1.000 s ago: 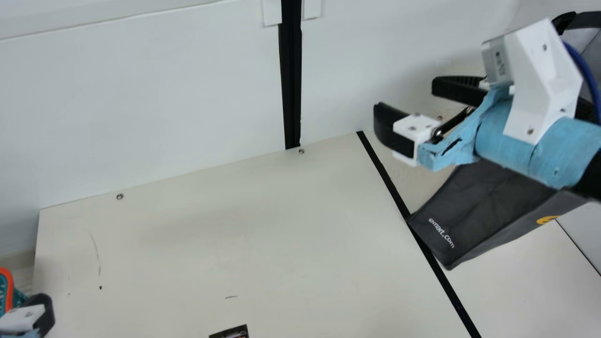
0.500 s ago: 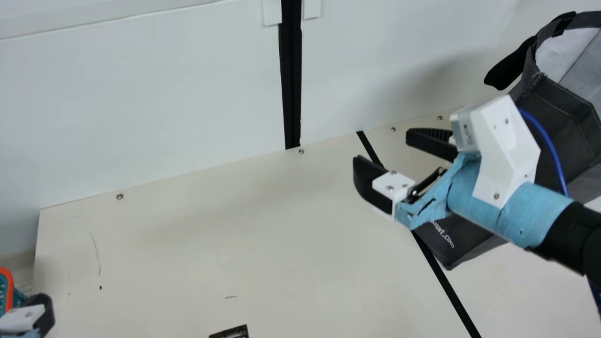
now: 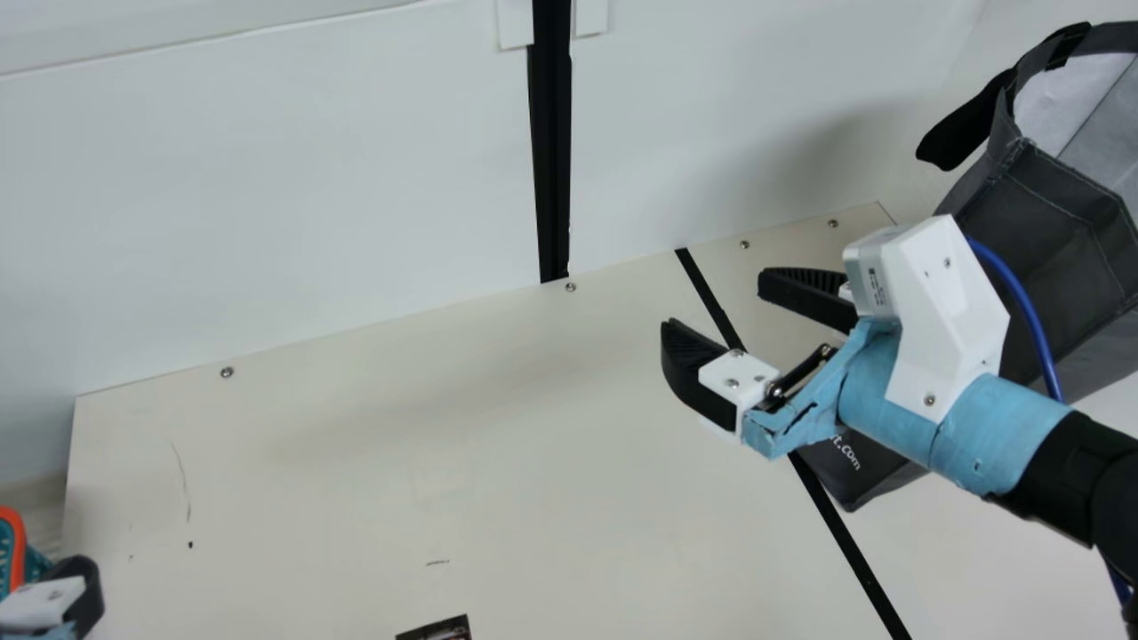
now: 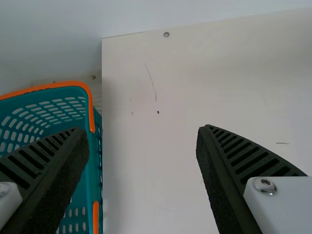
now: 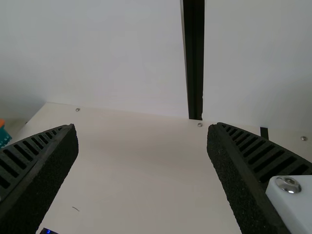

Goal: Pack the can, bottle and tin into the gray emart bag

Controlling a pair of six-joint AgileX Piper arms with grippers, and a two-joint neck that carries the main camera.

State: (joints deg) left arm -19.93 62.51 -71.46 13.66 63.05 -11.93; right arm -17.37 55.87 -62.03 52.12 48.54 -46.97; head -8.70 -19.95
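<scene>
Clearance matters: the black-ribbed right gripper (image 3: 717, 305), spread and empty like the left gripper (image 4: 144, 129), should skirt the boxy gray fabric emart bag (image 3: 1080, 258) near the main view's three o'clock without nudging it.

One bag (image 3: 1049, 222), one basket (image 4: 89, 105), one dark item (image 3: 437, 629), two grippers (image 3: 717, 302).

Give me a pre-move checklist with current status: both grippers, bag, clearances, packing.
1. Right gripper open and empty: ok.
2. Left gripper open and empty: ok.
3. Gray emart bag mouth open: ok, pale lining visible.
4. Right arm clear of bag: cannot tell, they overlap in the main view.
5. Left gripper clear of teal basket: cannot tell, one finger overlaps it in its wrist view.
6. Can, bottle, tin packed: cannot tell, bag's bottom hidden.
</scene>
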